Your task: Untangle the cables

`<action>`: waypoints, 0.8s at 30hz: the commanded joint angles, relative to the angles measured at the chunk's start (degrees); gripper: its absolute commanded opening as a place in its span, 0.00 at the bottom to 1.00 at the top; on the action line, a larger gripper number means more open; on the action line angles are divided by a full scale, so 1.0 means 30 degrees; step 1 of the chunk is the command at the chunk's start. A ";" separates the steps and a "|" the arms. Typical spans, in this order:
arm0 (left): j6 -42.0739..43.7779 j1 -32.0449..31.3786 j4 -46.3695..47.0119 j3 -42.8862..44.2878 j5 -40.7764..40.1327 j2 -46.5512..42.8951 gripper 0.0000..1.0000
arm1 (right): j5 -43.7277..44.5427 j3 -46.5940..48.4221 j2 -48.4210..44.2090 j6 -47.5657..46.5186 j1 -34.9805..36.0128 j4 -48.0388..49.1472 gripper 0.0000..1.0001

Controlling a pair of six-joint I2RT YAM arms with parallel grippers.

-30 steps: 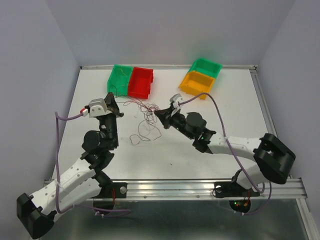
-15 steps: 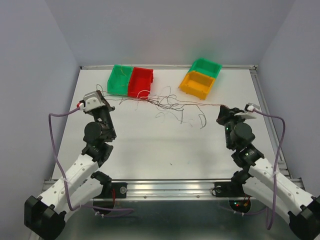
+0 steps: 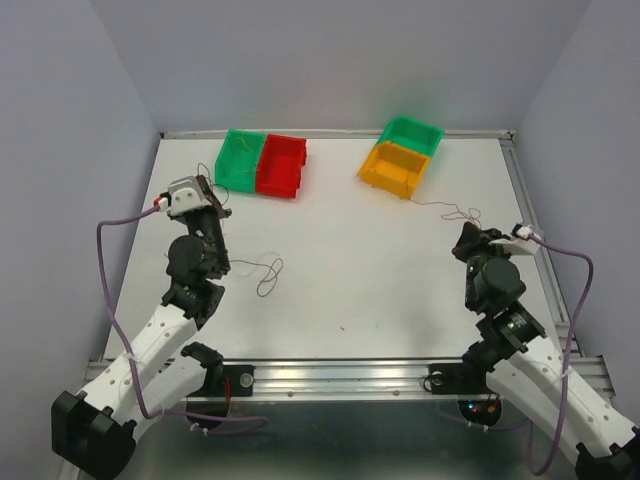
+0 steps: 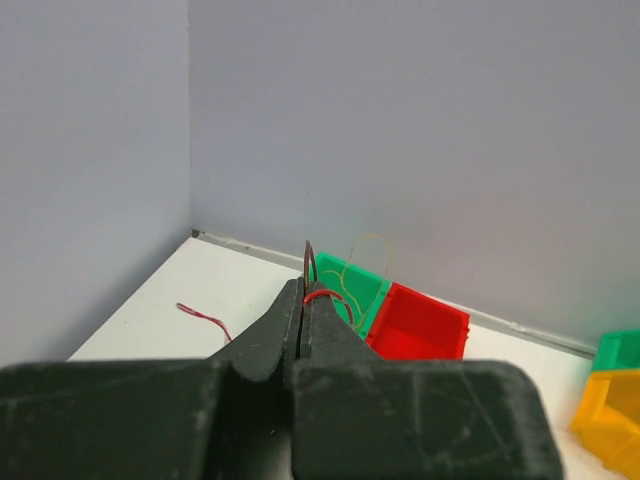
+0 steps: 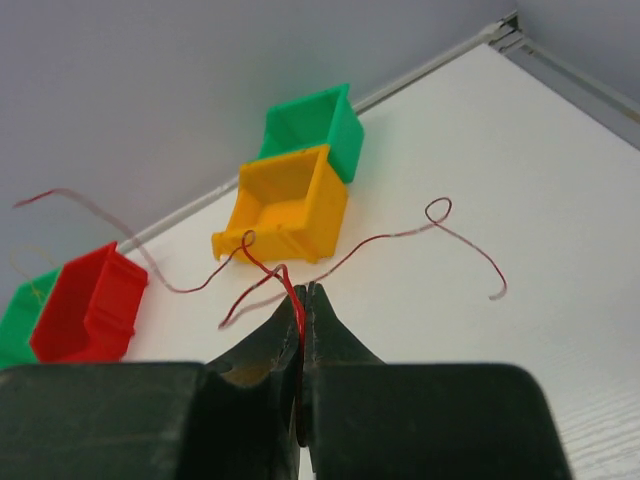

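Over at nine o'clock on the table (image 3: 350, 300), grips with the left gripper (image 3: 214, 203), clenched tight on part of the cables (image 4: 320, 294): a red strand hooked round the fingertips (image 4: 285, 315), with a separate yellowish curl in the green bin behind them. Drops thin wire from that grip to a loose loop (image 3: 279, 264) lying on the white top, just toward three o'clock of the arm. At three o'clock on the table, pinches with the right gripper (image 3: 466, 240), likewise clamped, on a single dark red strand (image 5: 290, 285). Trails from there toward eleven o'clock, curling near the yellow bin (image 3: 398, 168), well apart from the left bundle. Along the far edge: green bin (image 3: 238, 160) touching red bin (image 3: 280, 165) at eleven o'clock, yellow bin touching a second green bin (image 3: 415, 133) at one o'clock.
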 commanded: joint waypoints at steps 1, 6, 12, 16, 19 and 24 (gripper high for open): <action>-0.0482 0.0088 0.0410 0.0501 0.1945 -0.0422 0.00 | -0.2524 0.0529 0.0863 -0.0419 -0.0075 -0.0256 0.00; -0.0366 0.0088 -0.0555 0.0444 0.6305 -0.0626 0.00 | -0.6155 0.0998 0.2588 -0.1618 -0.0075 0.0531 0.01; -0.0161 0.0087 -0.0880 0.0238 0.9653 -0.0715 0.02 | -0.6893 0.1465 0.4553 -0.2264 -0.0104 0.3344 0.01; 0.0626 0.0117 -0.0967 0.0325 1.0292 -0.0190 0.03 | -0.9580 0.3279 0.7389 -0.2470 -0.0075 0.4694 0.01; 0.0982 0.0058 -0.1843 0.0938 1.0503 0.0513 0.05 | -1.0934 0.5182 0.9092 -0.2791 -0.0075 0.5427 0.01; 0.1245 0.0087 -0.3253 0.2229 0.8309 0.2155 0.00 | -1.3483 0.9367 1.3106 -0.3261 -0.0075 0.5574 0.01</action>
